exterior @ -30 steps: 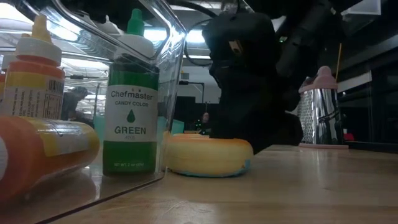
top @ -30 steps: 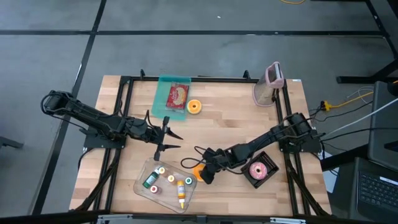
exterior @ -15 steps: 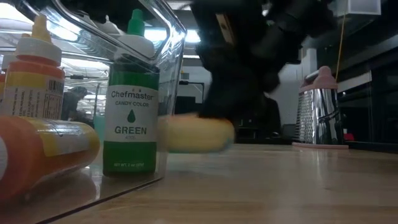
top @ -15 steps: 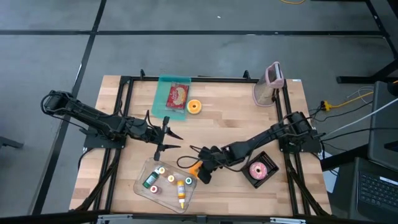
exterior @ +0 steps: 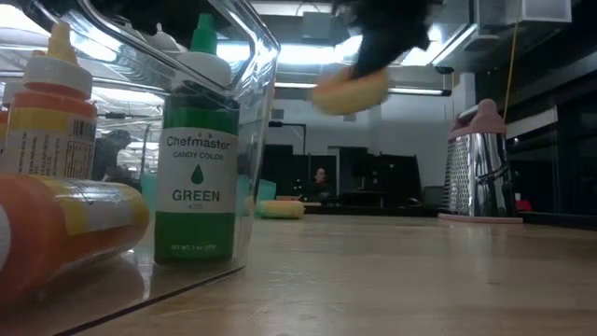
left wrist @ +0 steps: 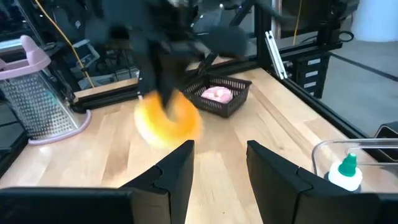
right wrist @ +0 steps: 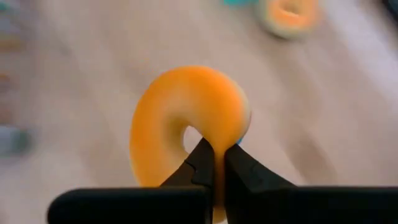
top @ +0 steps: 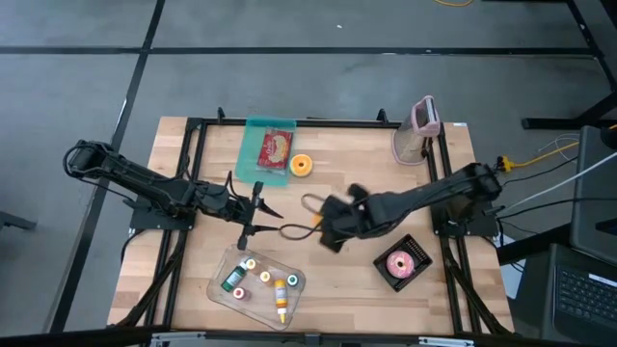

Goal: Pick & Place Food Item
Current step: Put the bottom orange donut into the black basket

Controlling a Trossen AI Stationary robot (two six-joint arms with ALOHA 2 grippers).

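Gripping an orange donut above the table, the right gripper is clamped tight; a bottle reads "Chefmaster Candy Color GREEN".

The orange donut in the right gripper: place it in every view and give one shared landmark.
High view: orange donut at table centre, mostly hidden under the right gripper.
Low view: top centre, raised.
Left wrist view: centre-left.
Right wrist view: centre, pinched.
Landmark: grater.
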